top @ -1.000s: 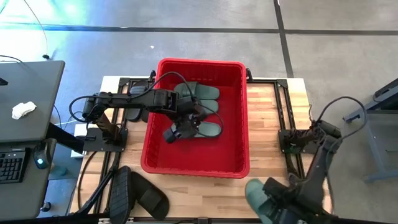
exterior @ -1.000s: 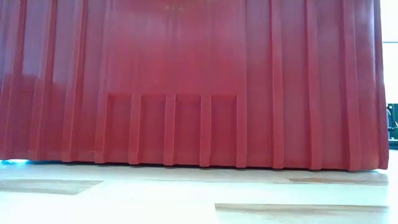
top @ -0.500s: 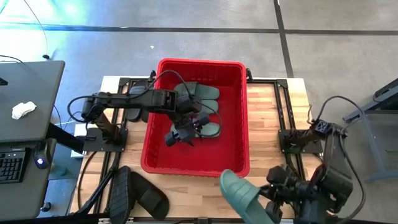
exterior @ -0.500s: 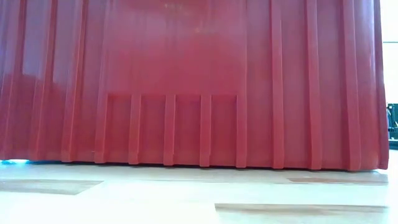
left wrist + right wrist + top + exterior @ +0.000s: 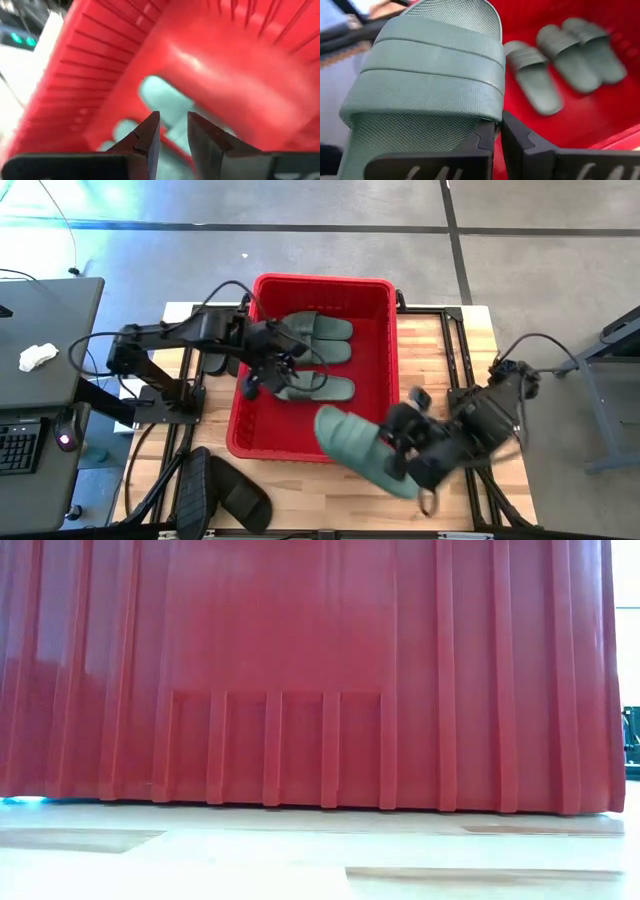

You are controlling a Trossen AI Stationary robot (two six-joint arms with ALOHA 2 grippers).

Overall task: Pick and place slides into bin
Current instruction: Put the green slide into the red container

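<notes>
The right gripper (image 5: 400, 452) is closed on a dark green slide (image 5: 362, 450), holding it above the near rim of the red bin (image 5: 385, 370). Three green slides (image 5: 318, 355) lie inside the bin. The left gripper (image 5: 262, 377) hangs above the bin with its jaws a little apart, holding nothing. Four black slides (image 5: 222, 492) lie on the table.
</notes>
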